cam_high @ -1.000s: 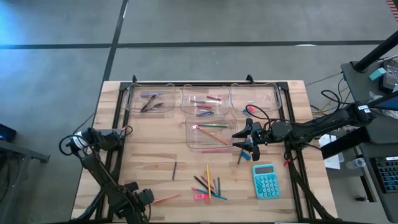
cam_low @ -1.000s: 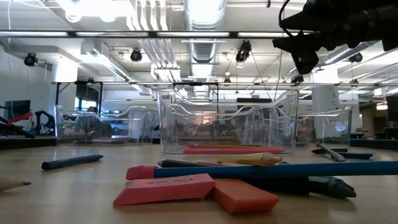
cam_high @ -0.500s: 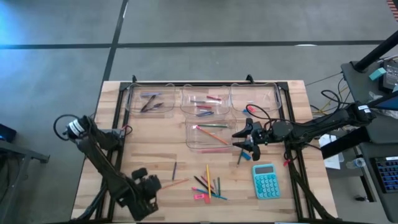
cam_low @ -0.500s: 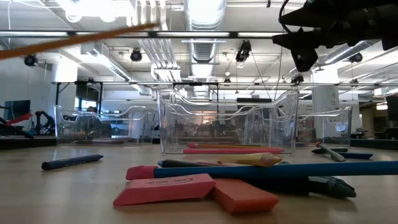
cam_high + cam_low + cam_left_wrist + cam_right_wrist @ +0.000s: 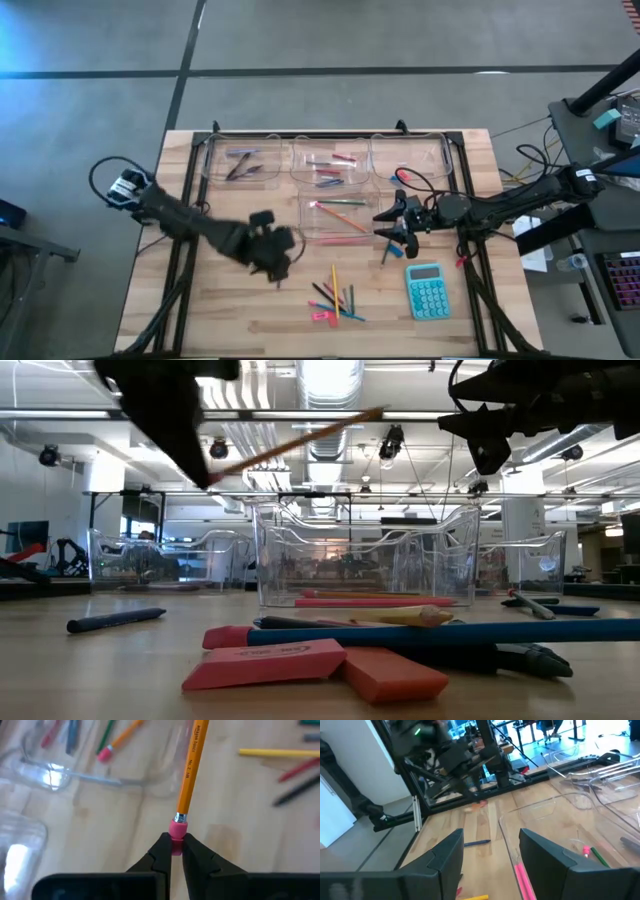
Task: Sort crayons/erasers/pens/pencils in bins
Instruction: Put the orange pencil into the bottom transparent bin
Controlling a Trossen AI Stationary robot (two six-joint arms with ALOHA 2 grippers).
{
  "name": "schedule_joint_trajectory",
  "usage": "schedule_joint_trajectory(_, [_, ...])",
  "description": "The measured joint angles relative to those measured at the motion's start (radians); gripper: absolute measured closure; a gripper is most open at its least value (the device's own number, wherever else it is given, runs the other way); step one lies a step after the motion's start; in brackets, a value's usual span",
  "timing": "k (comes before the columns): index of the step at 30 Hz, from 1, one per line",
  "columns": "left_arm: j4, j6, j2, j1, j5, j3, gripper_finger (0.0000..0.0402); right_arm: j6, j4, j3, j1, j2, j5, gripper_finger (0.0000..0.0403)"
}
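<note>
a: where's the left pincer [image 5: 171,851]?
b: above the table's [image 5: 230,300] middle, clamped on an orange pencil's [image 5: 192,767] pink eraser end.
a: the right pincer [image 5: 392,226]?
b: partly open, holding nothing, beside the front bin [image 5: 308,228].

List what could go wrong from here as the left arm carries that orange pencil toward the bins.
1. The left gripper pinches the orange pencil only by its pink eraser tip, so the long shaft could swing or slip out.
2. The near bin with pencils has tall clear walls; a tilted pencil might strike the rim and fall outside.
3. The right gripper hangs open beside that same bin, so the arms may crowd each other there.
</note>
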Motion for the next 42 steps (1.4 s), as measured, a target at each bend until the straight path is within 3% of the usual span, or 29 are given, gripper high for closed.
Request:
schedule_joint_trajectory(11, [0.066, 0.352, 0.015, 0.245, 0.030, 0.116, 0.0389, -0.036, 0.000, 0.000, 0.000, 0.000, -0.018, 0.0220])
schedule_joint_trajectory(20, [0.076, 0.431, 0.125, 0.348, 0.057, 0.145, 0.0389, -0.029, 0.002, 0.000, 0.000, -0.002, -0.024, 0.0220])
schedule_joint_trajectory(32, [0.151, 0.472, 0.208, 0.374, 0.069, 0.156, 0.0386, -0.035, 0.001, 0.000, 0.000, -0.002, -0.024, 0.0220])
schedule_joint_trajectory(36, [0.171, 0.472, 0.208, 0.374, 0.071, 0.152, 0.0364, -0.035, 0.001, 0.000, 0.000, -0.002, -0.024, 0.0220])
schedule_joint_trajectory(42, [0.160, 0.469, 0.199, 0.374, 0.071, 0.160, 0.0287, -0.035, 0.001, 0.000, 0.000, -0.002, -0.024, 0.0220])
